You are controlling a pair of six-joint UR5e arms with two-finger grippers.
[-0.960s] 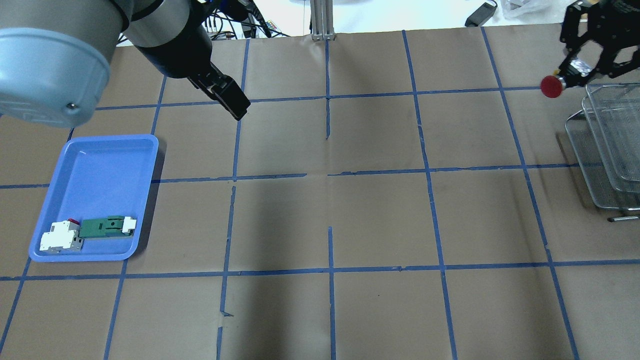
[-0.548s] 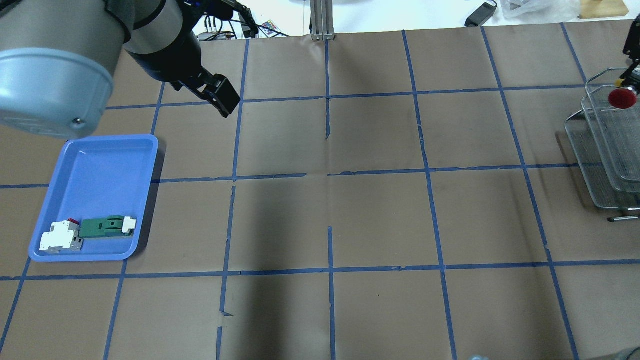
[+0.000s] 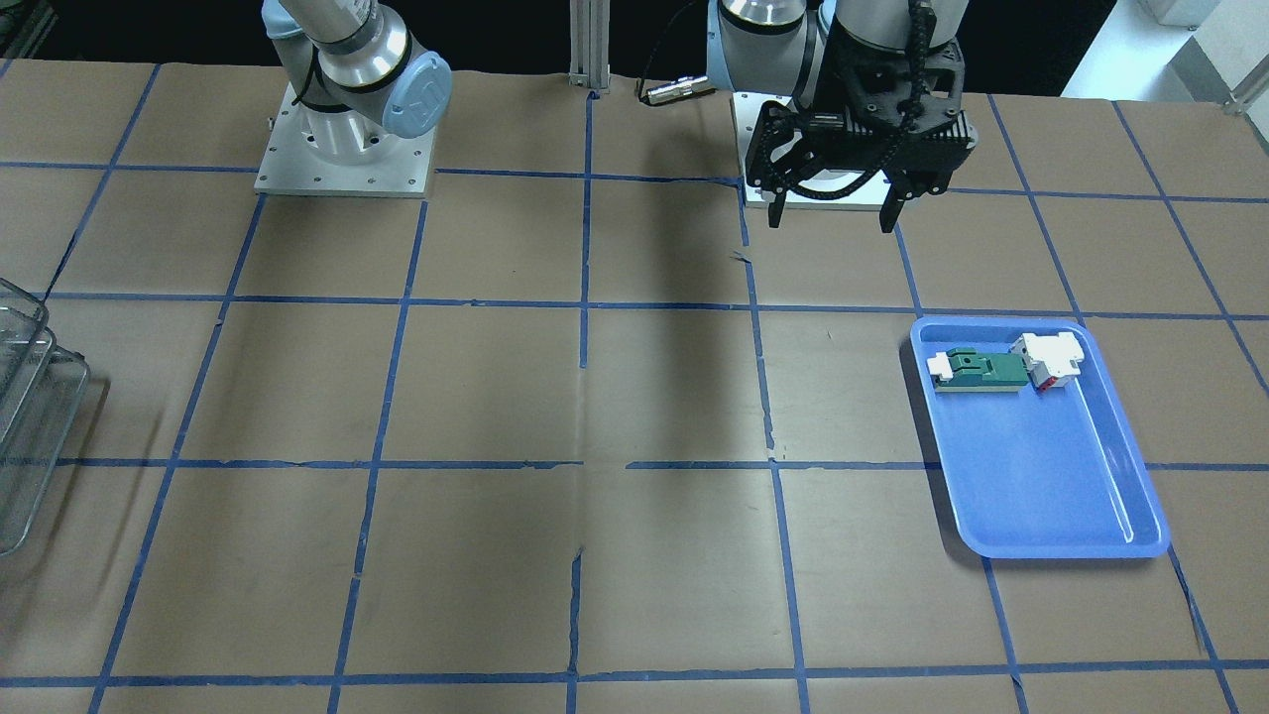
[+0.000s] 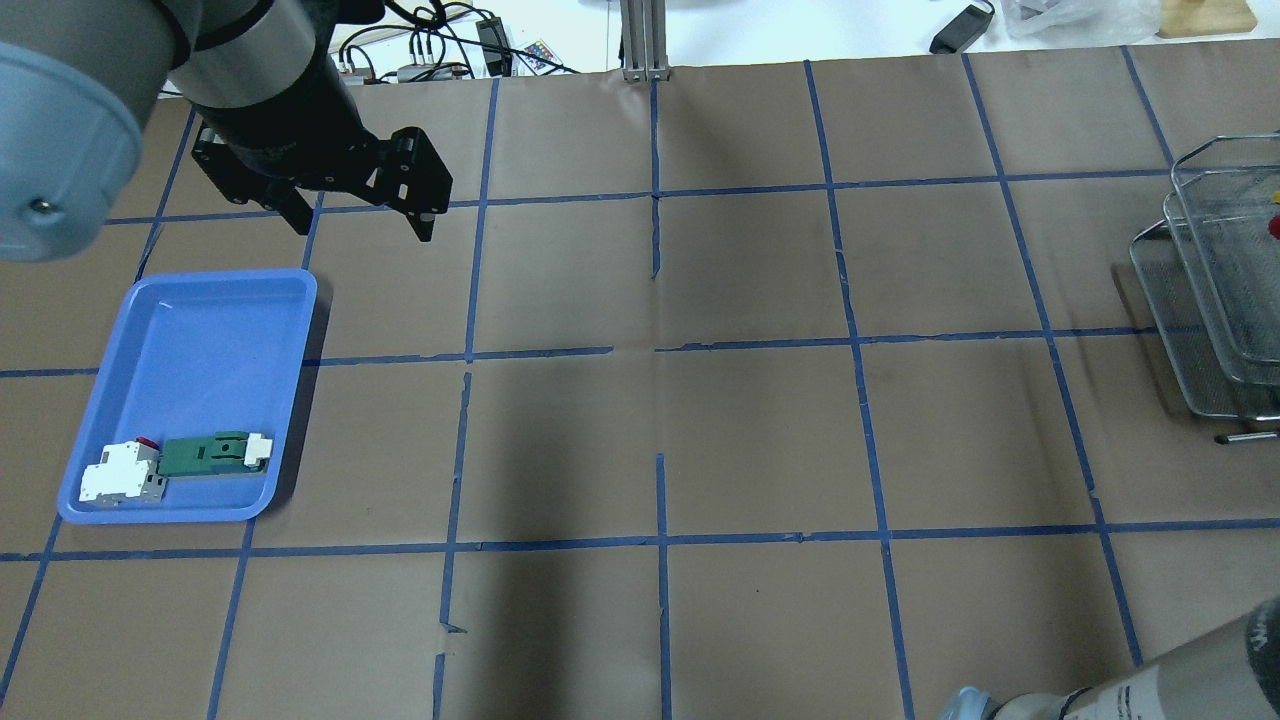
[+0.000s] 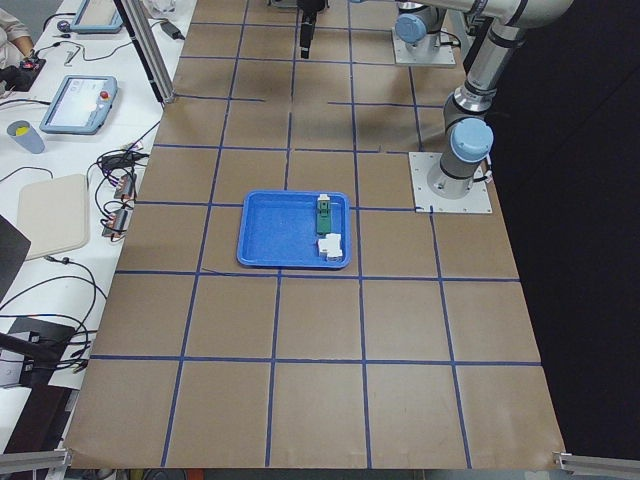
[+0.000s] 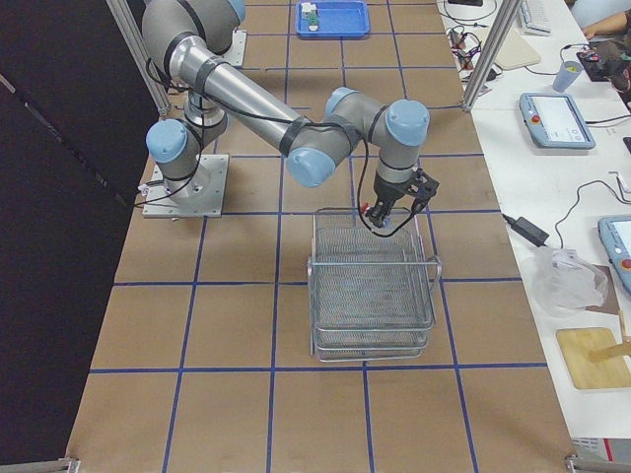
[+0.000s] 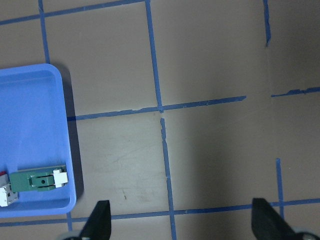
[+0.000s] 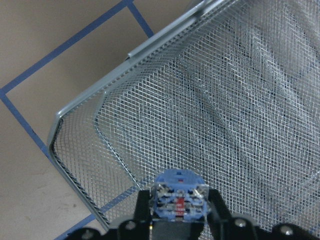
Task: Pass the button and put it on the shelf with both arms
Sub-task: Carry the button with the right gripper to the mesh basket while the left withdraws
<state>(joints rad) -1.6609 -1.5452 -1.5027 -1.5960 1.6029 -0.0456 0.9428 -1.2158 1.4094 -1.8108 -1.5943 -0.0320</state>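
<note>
My right gripper (image 8: 179, 212) is shut on the button (image 8: 179, 197), whose blue-and-white block shows between the fingers. It hangs over the top tray of the wire shelf (image 8: 210, 100), close to its rim. The exterior right view shows this gripper (image 6: 392, 211) above the shelf's (image 6: 375, 296) near-robot edge. In the overhead view only a red sliver of the button (image 4: 1275, 226) shows over the shelf (image 4: 1215, 300) at the right edge. My left gripper (image 4: 362, 220) is open and empty, held above the table beyond the blue tray; it also shows in the front-facing view (image 3: 833, 203).
A solid blue tray (image 4: 190, 340) at the left holds a green-and-white flat part (image 4: 210, 453) and a white-and-red block (image 4: 120, 472). Brown paper with blue tape lines covers the table. My right arm's upper link (image 4: 1150, 690) crosses the bottom right corner.
My right gripper carried the button rightward from beside the shelf to over its top tray, almost out of the overhead view. My left gripper drew back leftward and turned, its jaws now showing spread.
</note>
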